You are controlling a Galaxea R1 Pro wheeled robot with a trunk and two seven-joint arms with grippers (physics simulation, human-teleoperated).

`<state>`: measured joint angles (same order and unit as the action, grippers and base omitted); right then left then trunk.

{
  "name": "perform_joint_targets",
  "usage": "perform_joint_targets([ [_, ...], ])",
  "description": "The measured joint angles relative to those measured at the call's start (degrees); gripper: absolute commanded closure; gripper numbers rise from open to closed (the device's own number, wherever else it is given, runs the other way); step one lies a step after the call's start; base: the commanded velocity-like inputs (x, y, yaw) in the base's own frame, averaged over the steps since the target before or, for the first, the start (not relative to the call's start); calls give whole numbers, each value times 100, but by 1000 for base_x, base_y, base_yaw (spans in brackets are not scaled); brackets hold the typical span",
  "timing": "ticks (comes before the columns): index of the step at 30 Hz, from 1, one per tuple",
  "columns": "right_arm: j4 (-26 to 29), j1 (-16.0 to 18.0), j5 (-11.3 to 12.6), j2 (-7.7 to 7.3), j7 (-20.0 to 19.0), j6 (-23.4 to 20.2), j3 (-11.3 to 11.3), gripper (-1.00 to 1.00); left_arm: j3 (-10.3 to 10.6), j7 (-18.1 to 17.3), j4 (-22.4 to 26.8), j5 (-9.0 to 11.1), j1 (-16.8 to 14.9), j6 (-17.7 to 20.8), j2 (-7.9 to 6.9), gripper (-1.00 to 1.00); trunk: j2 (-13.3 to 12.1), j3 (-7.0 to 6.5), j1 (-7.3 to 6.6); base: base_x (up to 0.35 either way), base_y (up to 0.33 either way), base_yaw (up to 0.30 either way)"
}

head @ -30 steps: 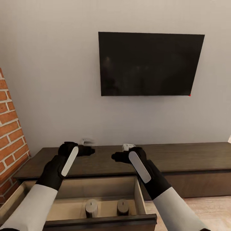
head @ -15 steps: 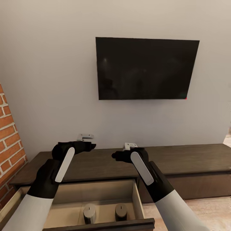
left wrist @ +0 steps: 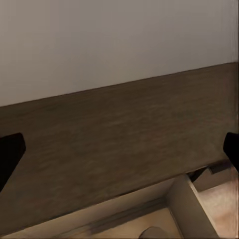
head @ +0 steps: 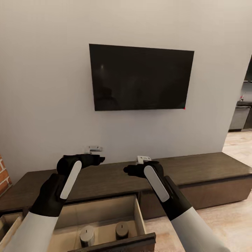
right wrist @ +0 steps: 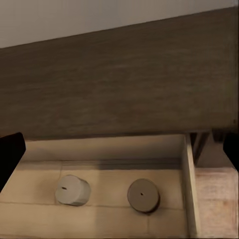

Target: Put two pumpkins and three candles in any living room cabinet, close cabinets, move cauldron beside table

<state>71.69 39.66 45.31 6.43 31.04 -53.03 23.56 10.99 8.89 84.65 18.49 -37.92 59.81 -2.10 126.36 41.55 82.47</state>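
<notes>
With its drawer (head: 105,224) pulled out toward the robot, the long dark cabinet (head: 196,171) under the wall-mounted television (head: 140,78) stands as the one real hazard here: a base that turns or rolls away from this spot could, by my reckoning, clip the projecting drawer front, or the arms could sweep low across the cabinet top. The greater risk is simply forgetting it, since the task wants every cabinet closed. Two candles (right wrist: 72,189) stand upright side by side on the drawer's pale floor, near its front, apart from each other and from the walls; a hard shove to shut it might tip them. Both arms are held level above the cabinet top, well above the drawer and the candles, touching nothing. The left gripper (head: 99,160) hangs over the cabinet's back edge; in its wrist view the dark fingers sit at opposite edges of the frame, spread wide with nothing between them. The right gripper (head: 128,170) hovers over the middle of the cabinet top, beside the drawer's far corner, its jaws likewise parted and empty, the candles below it. To the cabinet's right, pale plank floor (head: 224,224) runs toward a kitchen area.
</notes>
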Motion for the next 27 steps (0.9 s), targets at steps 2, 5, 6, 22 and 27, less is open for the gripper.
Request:
perform_joint_targets([
  [2, 0, -1, 4, -1, 0, 4, 0, -100, 12, 0, 0, -5, 0, 0, 1, -100, 0, -14, 0, -199, -183, -214],
  [5, 0, 0, 6, -2, 0, 3, 0, -100, 25, 0, 5, -12, 0, 0, 3, -100, 0, -34, 1, -221, -196, -214],
  [6, 0, -1, 7, -2, 0, 2, -2, -100, 27, 0, 5, -13, 0, 0, 3, -100, 0, -41, 1, -231, -201, -214],
  [22, 0, -2, 8, -2, 0, 3, -5, -100, 42, 0, 6, -26, 0, -1, 4, -100, 0, -151, 0, -220, -217, -214],
  [27, 0, -1, 14, -3, 0, 2, -7, -100, 42, 0, 7, -26, 1, -1, 4, -100, 0, -185, -1, -126, -243, -214],
])
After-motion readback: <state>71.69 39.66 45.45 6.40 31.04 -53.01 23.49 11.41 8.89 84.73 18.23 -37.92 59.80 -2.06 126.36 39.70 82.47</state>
